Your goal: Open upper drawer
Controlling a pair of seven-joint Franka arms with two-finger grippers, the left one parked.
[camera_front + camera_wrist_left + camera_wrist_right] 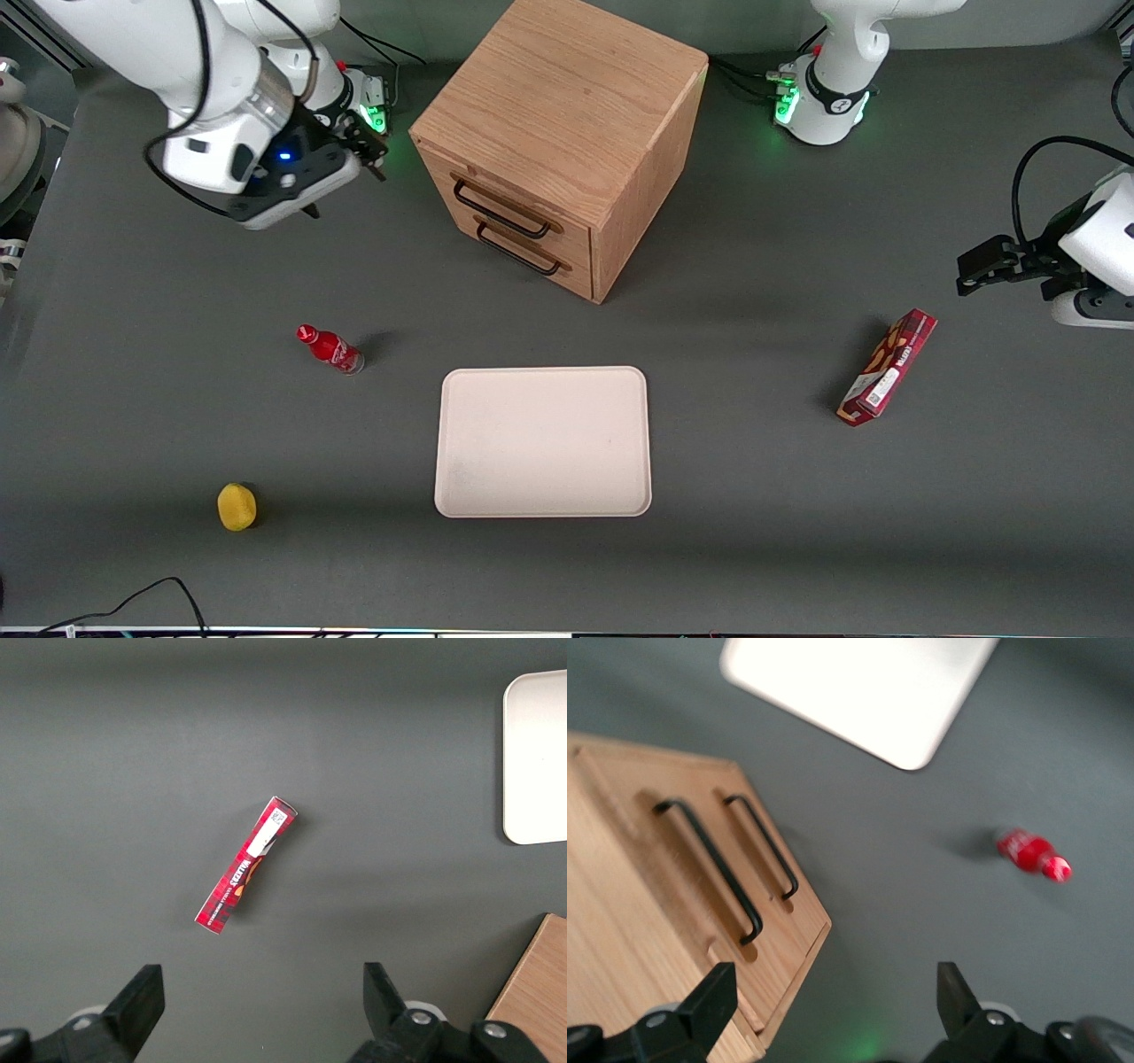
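The light oak cabinet (567,133) stands farther from the front camera than the tray. Its upper drawer (523,199) is shut, with its black bar handle (500,211) just above the twin lower drawer's handle (523,250). My right gripper (344,186) is open and empty. It hangs above the table beside the cabinet, toward the working arm's end, apart from both handles. In the right wrist view the upper handle (709,868) and the lower handle (762,846) lie ahead of the open gripper (833,983), one finger (713,992) over the cabinet's front corner.
A cream tray (542,441) lies nearer the front camera than the cabinet. A red bottle (330,349) stands upright and a yellow fruit (236,506) sits toward the working arm's end. A red snack box (888,367) lies toward the parked arm's end.
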